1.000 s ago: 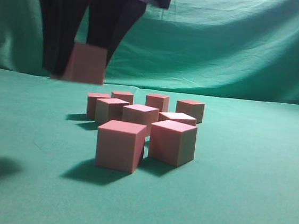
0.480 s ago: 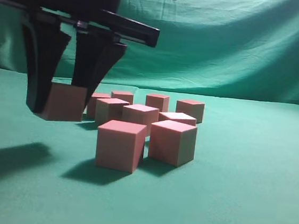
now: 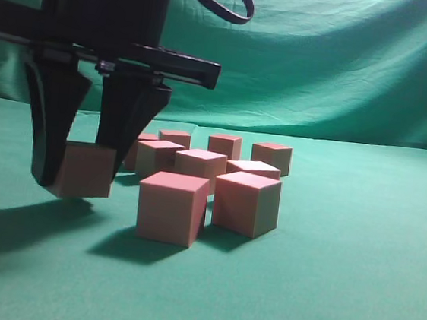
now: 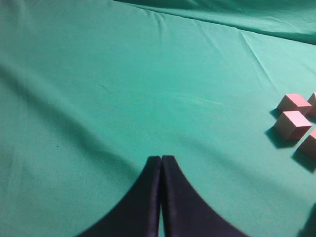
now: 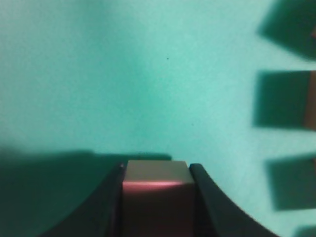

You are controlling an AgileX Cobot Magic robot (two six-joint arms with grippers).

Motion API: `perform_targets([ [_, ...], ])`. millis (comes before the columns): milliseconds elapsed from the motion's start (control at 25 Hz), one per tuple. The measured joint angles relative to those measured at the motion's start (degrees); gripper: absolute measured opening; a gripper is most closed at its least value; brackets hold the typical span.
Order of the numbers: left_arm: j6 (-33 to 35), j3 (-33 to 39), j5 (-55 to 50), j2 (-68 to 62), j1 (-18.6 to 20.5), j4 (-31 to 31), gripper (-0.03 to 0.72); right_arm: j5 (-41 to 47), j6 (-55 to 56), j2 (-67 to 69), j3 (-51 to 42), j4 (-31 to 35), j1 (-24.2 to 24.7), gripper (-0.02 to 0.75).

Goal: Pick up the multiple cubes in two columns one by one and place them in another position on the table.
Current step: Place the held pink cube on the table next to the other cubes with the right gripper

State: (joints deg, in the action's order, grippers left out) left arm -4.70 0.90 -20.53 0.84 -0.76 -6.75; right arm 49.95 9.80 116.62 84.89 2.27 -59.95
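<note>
My right gripper (image 3: 80, 180) hangs at the left of the exterior view, shut on a salmon-pink cube (image 3: 86, 169) that is just above or on the table (image 3: 338, 280); I cannot tell if it touches. In the right wrist view that cube (image 5: 155, 197) fills the gap between the right gripper's (image 5: 157, 168) black fingers. To its right stands a group of several cubes, with the front pair (image 3: 172, 208) (image 3: 246, 202) nearest. My left gripper (image 4: 161, 158) is shut and empty over bare cloth, with some cubes (image 4: 292, 124) at that view's right edge.
A wrinkled green backdrop cloth (image 3: 323, 64) hangs behind the table. A black cable loop (image 3: 237, 10) curves above the right arm. The gripper casts a wide shadow (image 3: 8, 222) on the cloth at the left.
The right gripper has come down with the cube, from well above the group to table height at the group's left. Its shadow has grown on the cloth.
</note>
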Motion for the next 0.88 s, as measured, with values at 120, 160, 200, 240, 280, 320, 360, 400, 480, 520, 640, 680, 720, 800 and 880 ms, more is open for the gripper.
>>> perform_targets([
  [120,0.0,0.0,0.0,0.0,0.0,0.0,0.0,0.1,0.0,0.3,0.0,0.3,0.0,0.253],
  [160,0.0,0.0,0.0,0.0,0.0,0.0,0.0,0.3,-0.1,0.4,0.0,0.3,0.0,0.253],
  [200,0.0,0.0,0.0,0.0,0.0,0.0,0.0,0.5,-0.1,0.4,0.0,0.3,0.0,0.253],
  [240,0.0,0.0,0.0,0.0,0.0,0.0,0.0,0.5,-0.1,0.4,0.0,0.3,0.0,0.253],
  [280,0.0,0.0,0.0,0.0,0.0,0.0,0.0,0.5,-0.1,0.4,0.0,0.3,0.0,0.253],
  [320,0.0,0.0,0.0,0.0,0.0,0.0,0.0,0.5,-0.1,0.5,0.0,0.3,0.0,0.253],
  [360,0.0,0.0,0.0,0.0,0.0,0.0,0.0,0.7,-0.1,0.7,0.0,0.3,0.0,0.253],
  [400,0.0,0.0,0.0,0.0,0.0,0.0,0.0,0.8,-0.1,1.0,0.0,0.3,0.0,0.253],
  [480,0.0,0.0,0.0,0.0,0.0,0.0,0.0,1.3,-0.2,1.3,0.0,0.3,0.0,0.253],
  [520,0.0,0.0,0.0,0.0,0.0,0.0,0.0,1.4,-0.2,1.4,0.0,0.3,0.0,0.253],
  [640,0.0,0.0,0.0,0.0,0.0,0.0,0.0,1.4,-0.2,1.4,0.0,0.3,0.0,0.253],
  [680,0.0,0.0,0.0,0.0,0.0,0.0,0.0,1.4,-0.2,1.4,0.1,0.3,0.0,0.253],
  [720,0.0,0.0,0.0,0.0,0.0,0.0,0.0,1.4,-0.2,1.4,0.1,0.3,0.0,0.253],
  [800,0.0,0.0,0.0,0.0,0.0,0.0,0.0,1.4,-0.3,1.4,0.3,0.3,0.0,0.253],
  [880,0.0,0.0,0.0,0.0,0.0,0.0,0.0,1.6,-1.1,1.6,0.2,0.4,0.0,0.312],
])
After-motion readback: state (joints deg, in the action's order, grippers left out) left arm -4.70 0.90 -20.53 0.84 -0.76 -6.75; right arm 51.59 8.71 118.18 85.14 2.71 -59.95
